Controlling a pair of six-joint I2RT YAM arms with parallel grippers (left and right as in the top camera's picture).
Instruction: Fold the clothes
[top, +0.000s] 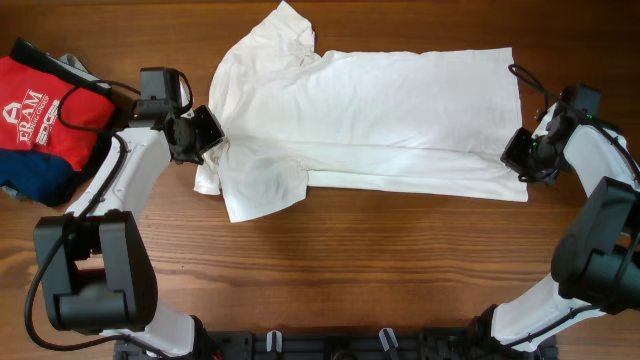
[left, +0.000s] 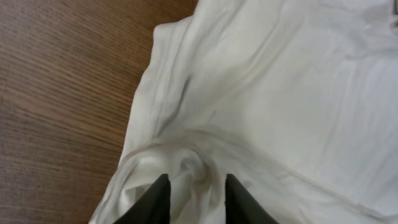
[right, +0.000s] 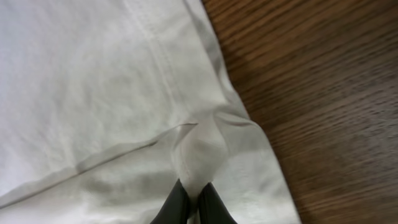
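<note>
Left fingers (left: 160, 199) are open over the shirt, right fingers (right: 180, 208) seemingly pinch the shirt (top: 400, 110) at the opposite end.

Overhead camera sits high, staring straight down at the brown wooden table (top: 330, 250), with both arms and the whole large white soft fabric shirt (top: 380, 120) in frame. The left wrist camera is in very close, peering past its own black fingers (left: 158, 202) at bottom centre onto the shirt's edge. That is the spot by the left gripper (top: 205, 135), left of centre overhead. Right wrist camera, equally close, fingers (right: 177, 208) at bottom centre, shares the shirt's corner by the right gripper (top: 520, 152), at the overhead's right.
</note>
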